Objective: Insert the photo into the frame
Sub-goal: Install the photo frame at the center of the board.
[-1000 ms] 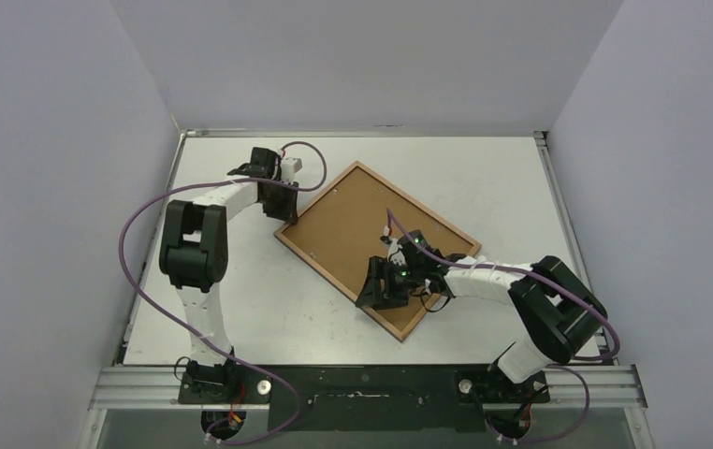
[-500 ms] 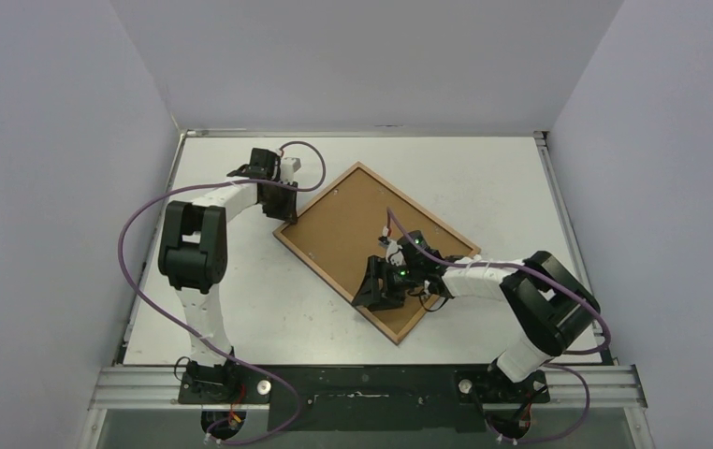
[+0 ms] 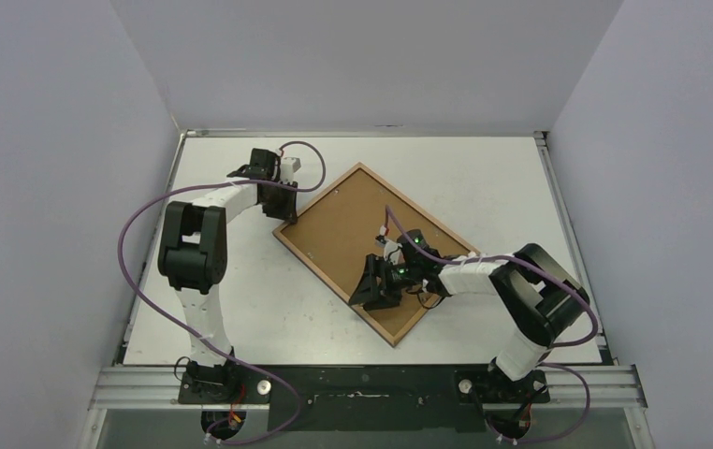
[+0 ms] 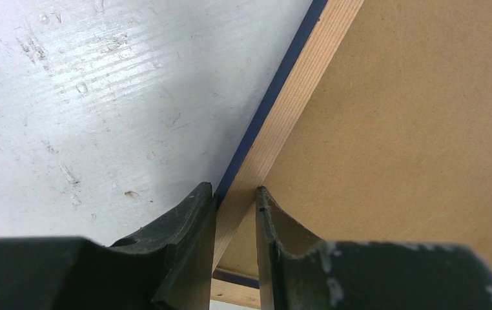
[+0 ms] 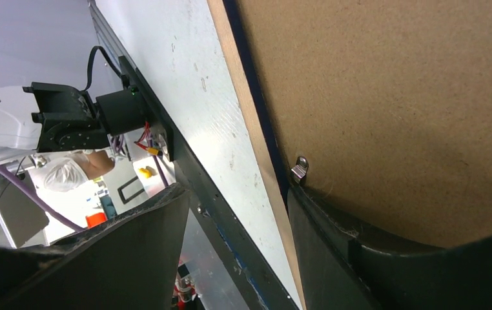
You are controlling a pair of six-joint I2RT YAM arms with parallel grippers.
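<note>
A white, scuffed table point(image 3: 484, 178) carries the large thin rectangular frame point(image 4: 293, 106), which lies flat, turned diagonally and back up near the table's middle. Its light wood rail and thin navy edge surround a plain brown backing board point(image 3: 343, 224). A small metal tab point(image 5: 300, 169) sits on the board just inside the near-left rail. Purple cables point(image 3: 128, 253) loop beside both arms.

The left arm reaches to the far left, and the left gripper point(image 4: 235, 197) is at the frame's left corner. Its 2 fingers are drawn close and pinch the wood rail, 1 against the navy outer edge and 1 on the board side.

The right arm bends leftward across the frame, and the right gripper point(image 5: 235, 189) straddles the near-left rail. Its fingers are spread wide and hold nothing; 1 is over the table and 1 over the board by the tab.

The frame's front faces down, so the pane is hidden. The right gripper covers part of the rail in the top view.
</note>
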